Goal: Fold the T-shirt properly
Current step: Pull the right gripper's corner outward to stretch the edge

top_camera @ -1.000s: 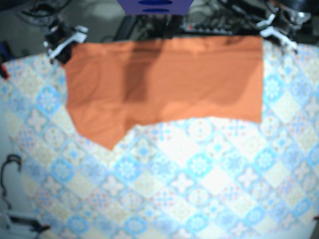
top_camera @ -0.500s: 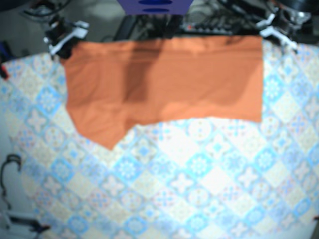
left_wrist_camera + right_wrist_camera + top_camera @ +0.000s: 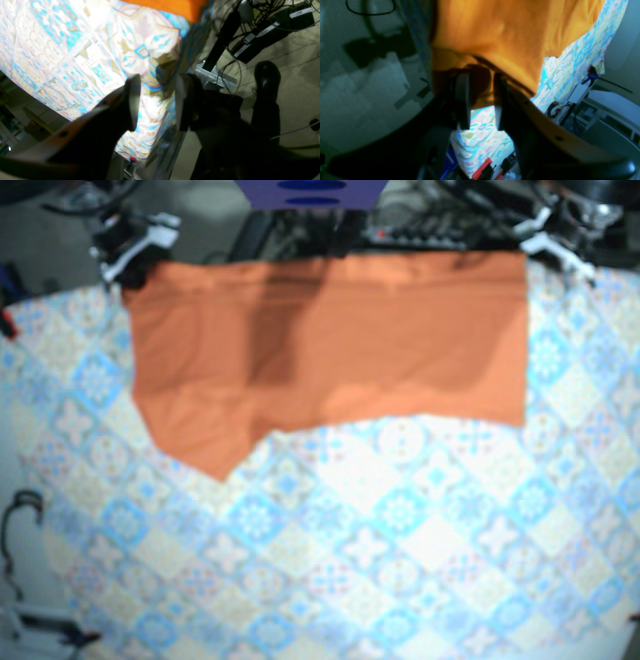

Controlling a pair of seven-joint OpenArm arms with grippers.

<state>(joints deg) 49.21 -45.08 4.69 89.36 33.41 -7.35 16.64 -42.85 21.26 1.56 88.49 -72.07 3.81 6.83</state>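
The orange T-shirt [image 3: 330, 345] lies folded into a wide band along the far side of the patterned tablecloth [image 3: 380, 550], one sleeve pointing down at the left. My right gripper [image 3: 135, 248] hovers just beyond the shirt's far left corner. In the right wrist view this gripper [image 3: 480, 100] is open, with the shirt's shadowed edge [image 3: 495, 37] behind the upper gap and tablecloth showing through below. My left gripper [image 3: 550, 240] sits off the shirt's far right corner. In the left wrist view the left gripper [image 3: 156, 100] is open and empty over the table's edge, the shirt [image 3: 175, 6] well ahead.
Cables and black boxes [image 3: 270, 27] lie on the floor past the table's far edge, and a dark shoe [image 3: 267, 75] stands there. A blue object [image 3: 310, 192] sits beyond the table at top centre. A black cable [image 3: 15, 525] loops at the left rim.
My right gripper has drawn back up and away from the shirt's far left corner, which is still partly covered. The left gripper and the rest of the shirt have not moved.
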